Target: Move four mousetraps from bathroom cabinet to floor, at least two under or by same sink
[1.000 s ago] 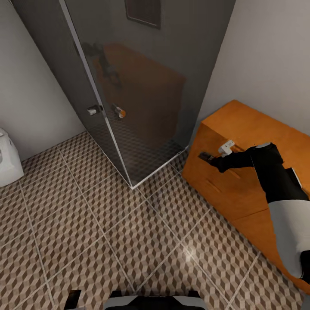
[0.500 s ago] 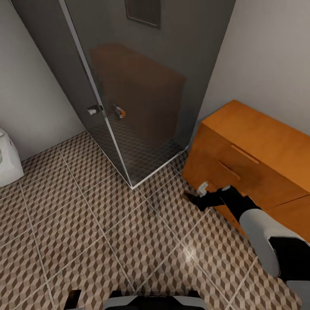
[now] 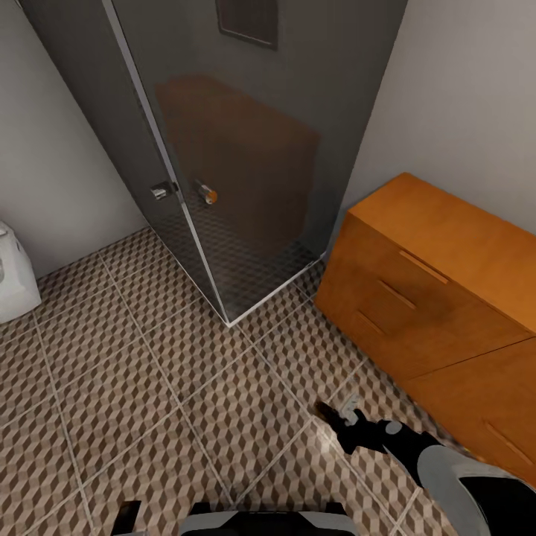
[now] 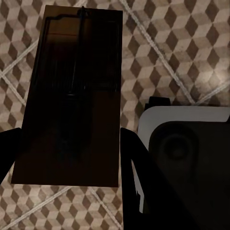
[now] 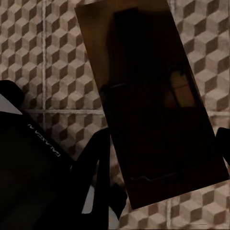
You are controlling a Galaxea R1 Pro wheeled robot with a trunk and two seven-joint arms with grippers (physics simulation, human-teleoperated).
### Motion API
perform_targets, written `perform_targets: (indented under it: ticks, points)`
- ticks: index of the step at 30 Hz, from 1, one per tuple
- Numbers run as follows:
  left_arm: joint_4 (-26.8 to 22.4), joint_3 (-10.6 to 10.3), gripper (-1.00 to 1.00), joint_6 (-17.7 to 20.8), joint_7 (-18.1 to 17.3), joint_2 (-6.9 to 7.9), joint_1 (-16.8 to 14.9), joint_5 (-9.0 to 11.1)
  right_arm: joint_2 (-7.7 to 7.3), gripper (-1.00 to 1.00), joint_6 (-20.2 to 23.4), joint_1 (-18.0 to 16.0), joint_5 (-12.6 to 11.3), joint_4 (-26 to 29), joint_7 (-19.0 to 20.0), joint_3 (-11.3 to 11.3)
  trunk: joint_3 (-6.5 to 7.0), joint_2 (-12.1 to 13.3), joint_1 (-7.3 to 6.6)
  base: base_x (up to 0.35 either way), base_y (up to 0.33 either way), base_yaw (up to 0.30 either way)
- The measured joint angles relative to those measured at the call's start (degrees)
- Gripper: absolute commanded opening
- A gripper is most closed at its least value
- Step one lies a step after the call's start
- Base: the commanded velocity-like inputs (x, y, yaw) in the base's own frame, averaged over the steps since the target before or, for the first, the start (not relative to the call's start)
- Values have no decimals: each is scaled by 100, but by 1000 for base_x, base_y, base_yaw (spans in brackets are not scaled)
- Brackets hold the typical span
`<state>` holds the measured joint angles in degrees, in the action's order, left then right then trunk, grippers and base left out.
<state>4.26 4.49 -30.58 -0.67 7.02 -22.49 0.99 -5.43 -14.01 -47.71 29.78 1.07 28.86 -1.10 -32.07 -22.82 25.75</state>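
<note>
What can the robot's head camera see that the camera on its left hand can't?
Head camera: the long orange-brown wooden cabinet with its drawers shut, the grey glass shower cubicle, a white fixture at the edge, and the right gripper low over the floor.

Left wrist camera: a flat brown wooden mousetrap with dark metal wire, seen close up between the left gripper fingers, and part of the robot's white-and-black body.

Both: the bathroom floor of brown, beige and white cube-pattern tiles.

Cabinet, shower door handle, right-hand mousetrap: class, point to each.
cabinet [image 3: 417,298], head view, its drawer front.
shower door handle [image 3: 205,193], head view, its knob.
mousetrap [image 5: 153,100], right wrist view, its board's middle.
</note>
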Motion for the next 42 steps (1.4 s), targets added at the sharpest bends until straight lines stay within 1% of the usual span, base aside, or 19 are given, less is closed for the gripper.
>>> perform_targets:
  ticks: [2, 4, 6, 7, 9, 10, 12, 15, 16, 17, 18, 19, 22, 24, 25, 30, 33, 38, 42]
  points:
    - [-2, 1, -100, -5, -3, 0, 0, 0, -9, -100, -124, 273, -336, -1, -222, 8, 0, 0, 0, 0, 0, 0]
    - [-11, 5, -100, -18, -4, 0, 0, -4, -16, -100, -321, 555, -798, -1, -430, 11, 0, 0, 0, 0, 0, 0]
    - [-22, 6, -100, -20, -1, -14, 0, -12, -14, -100, -638, 833, -1237, -7, -694, 12, 0, 0, 0, 0, 0, 0]
    - [-27, 9, -100, -15, 0, -23, 0, -15, -12, -100, -726, 931, -1337, -7, -818, 19, 0, 0, 0, 0, 0, 0]
    - [-45, 21, -100, -6, 4, -49, 0, -21, -9, -100, -829, 1155, -1437, -8, -1091, 14, 0, 0, 0, 0, 0, 0]
    - [-103, 25, -100, -2, 8, -92, 0, -29, -5, -100, -904, 1281, -1476, -8, -1292, 16, 0, 0, 0, 0, 0, 0]
    - [-289, 34, -100, -4, 16, -145, -5, -28, 11, -100, -1098, 1403, -1506, -11, -1577, 26, 0, -1, 1, 0, 0, 0]
    - [-664, 52, -100, 56, 22, -218, -7, -40, 89, -100, -1427, 1580, -1513, -14, -2109, 27, 0, -1, 1, 0, 0, 0]
    - [-823, 47, -100, 151, 22, -260, -7, -45, 137, -100, -1571, 1639, -1511, -14, -2380, 27, 0, -1, 1, 0, 0, 0]
    - [-1159, 50, -100, 501, 18, -326, -7, -47, 259, -100, -1884, 1767, -1542, -14, -2971, 23, 0, -2, 1, 0, 0, 0]
    - [-1359, 66, -100, 731, 19, -345, -8, -43, 337, -100, -2052, 1830, -1576, -13, -3294, 27, 0, -1, 1, 0, 0, 0]
    - [-1465, 68, -100, 851, 20, -351, -7, -43, 377, -100, -2135, 1855, -1588, -13, -3461, 29, 0, -1, 1, 0, 0, 0]
    - [-2009, 57, -100, 1446, 13, -370, -8, -46, 590, -100, -2570, 1948, -1585, -13, -4443, 31, 0, -1, 1, 0, 0, 0]
    - [-2177, 43, -100, 1621, 1, -373, -7, -54, 668, -100, -2796, 1977, -1590, -9, -4949, 34, 0, -1, 1, 0, 0, 0]
    - [-2219, 33, -100, 1659, -2, -374, -7, -58, 692, -100, -2857, 1984, -1589, -4, -5089, 31, 0, -1, 1, 0, 0, 0]
    - [-2225, 6, -100, 1628, -25, -372, -7, -65, 818, -100, -2929, 1995, -1582, 7, -5285, 21, 0, -1, 1, 0, 0, 0]
    - [-2007, 0, -100, 1313, -32, -368, -6, -66, 913, -100, -2933, 1997, -1573, 12, -5312, 12, 0, -1, 1, 0, 0, 0]
    - [-1691, -5, -100, 1033, -34, -367, -6, -72, 935, -100, -2938, 1997, -1580, 16, -5317, 27, 0, -1, 1, 0, 0, 0]
    - [-1610, -5, -100, 1004, -31, -367, -6, -67, 943, -100, -2939, 1997, -1584, 12, -5321, 28, 0, -1, 1, 0, 0, 0]
